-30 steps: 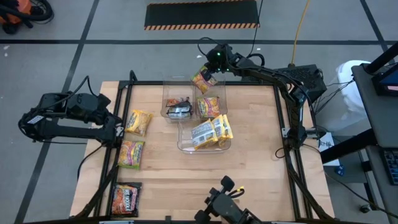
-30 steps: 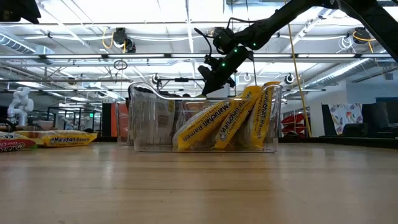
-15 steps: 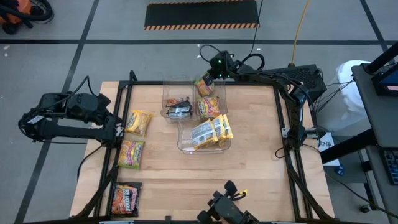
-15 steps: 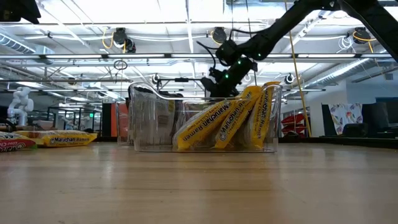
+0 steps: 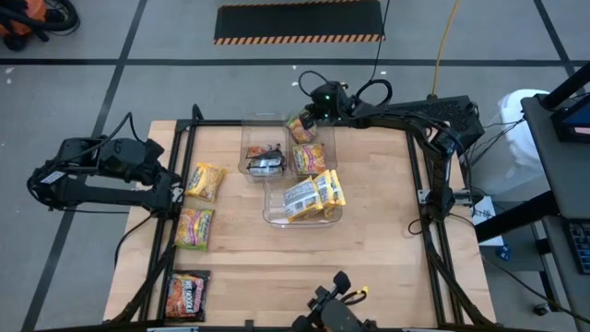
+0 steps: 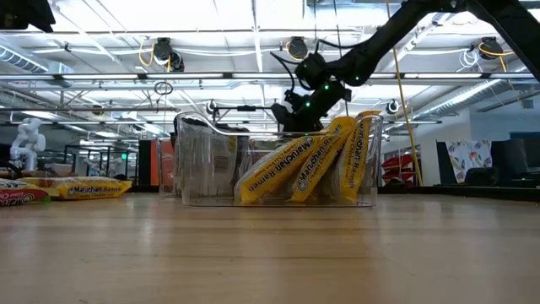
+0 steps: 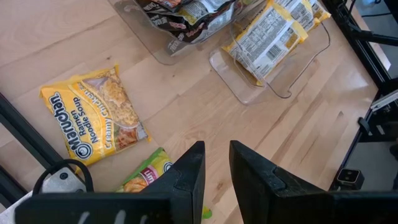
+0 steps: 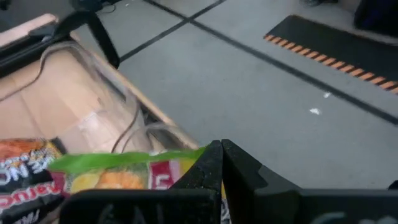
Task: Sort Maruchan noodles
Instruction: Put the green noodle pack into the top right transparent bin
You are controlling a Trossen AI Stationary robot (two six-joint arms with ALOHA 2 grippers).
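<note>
The right gripper (image 5: 306,120) hangs over the far edge of the surface (image 5: 369,267), its jaws pressed together on the top edge of a lime-green packet (image 5: 301,127), which dangles above the far right bin (image 5: 312,159). The right wrist view shows the pinch on the packet's green edge (image 8: 124,163), with the bin's clear rim beyond. The step in hand appears to be lowering this packet into that bin.

To do it well, the arm should probably centre the packet over the bin's opening before descending, keep it hanging steeply so that it slips between the walls rather than catching a rim, and part the jaws only once its lower edge is inside. A similar green packet (image 5: 310,158) already lies in that bin, so this seems to be the right colour group.

The held packet hangs tilted; its long axis seems to run from the pinched edge down toward the bin, though the exact angle is hard to tell.

The near bin (image 5: 302,219) holds yellow packets (image 5: 313,195) standing on edge, leaning, long axes slanted. The far left bin (image 5: 263,168) holds dark packets (image 5: 265,162).

The left gripper (image 7: 214,171) waits at the left edge of the surface, jaws slightly parted and empty, above a loose yellow packet (image 5: 206,181). Another green packet (image 5: 194,227) and a dark packet (image 5: 187,294) lie flat along that edge, long axes running roughly near to far.
</note>
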